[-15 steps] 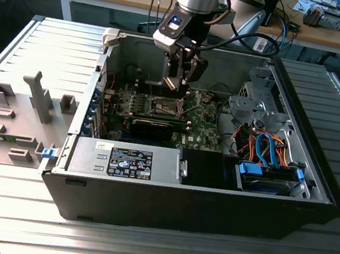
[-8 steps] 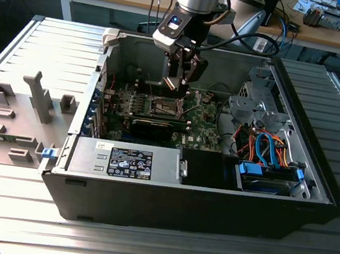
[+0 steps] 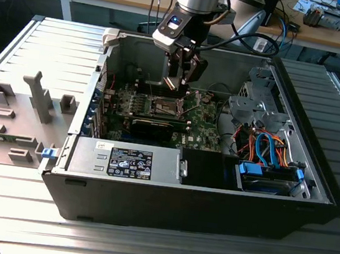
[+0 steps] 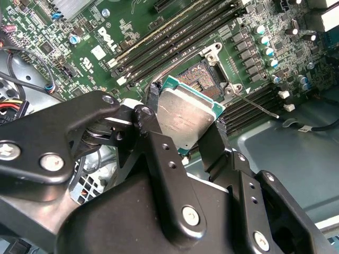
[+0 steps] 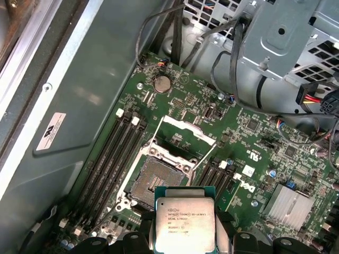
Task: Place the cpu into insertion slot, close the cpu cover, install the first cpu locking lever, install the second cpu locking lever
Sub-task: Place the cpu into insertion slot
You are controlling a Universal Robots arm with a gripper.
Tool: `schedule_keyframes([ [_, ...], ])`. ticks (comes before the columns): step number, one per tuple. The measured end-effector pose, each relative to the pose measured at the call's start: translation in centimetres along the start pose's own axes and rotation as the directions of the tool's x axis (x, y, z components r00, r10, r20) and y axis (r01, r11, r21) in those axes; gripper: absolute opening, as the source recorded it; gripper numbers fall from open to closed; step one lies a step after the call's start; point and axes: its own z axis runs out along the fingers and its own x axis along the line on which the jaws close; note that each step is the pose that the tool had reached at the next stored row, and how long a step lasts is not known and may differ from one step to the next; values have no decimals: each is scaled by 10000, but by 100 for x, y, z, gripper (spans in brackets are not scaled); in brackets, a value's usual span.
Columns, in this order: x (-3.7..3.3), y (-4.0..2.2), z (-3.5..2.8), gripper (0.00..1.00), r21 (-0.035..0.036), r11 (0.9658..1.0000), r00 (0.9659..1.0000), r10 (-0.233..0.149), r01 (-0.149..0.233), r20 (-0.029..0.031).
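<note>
The black two-fingered gripper [image 4: 183, 129] is clenched on the cpu [image 4: 184, 111], a thin square chip with a grey-silver metal top and a green rim. It is pinched by two opposite edges, metal top toward the wrist cameras and underside toward the board.

In the first wrist view the cpu [image 5: 184, 225] hangs above the insertion slot [image 5: 153, 182], a square dark contact field in a silver frame. The slot lies straight beneath the fingertips and slightly beyond the chip, clearly apart from it. The chip looks tilted to the slot; whether their edges are squared I cannot tell.

The cpu cover [image 5: 186, 129], a silver windowed frame plate, stands swung open at the slot's far edge. Long black memory slots [image 5: 119, 153] flank the insertion slot.

In the exterior view the gripper [image 3: 179, 81] hovers over the slot, inside the open black computer case [image 3: 146, 215].
</note>
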Motion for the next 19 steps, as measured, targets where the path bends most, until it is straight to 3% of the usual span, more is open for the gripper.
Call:
schedule_keyframes([
  [19, 0, 0, 0, 55, 9, 9997, 9997, 263, -263, -10],
])
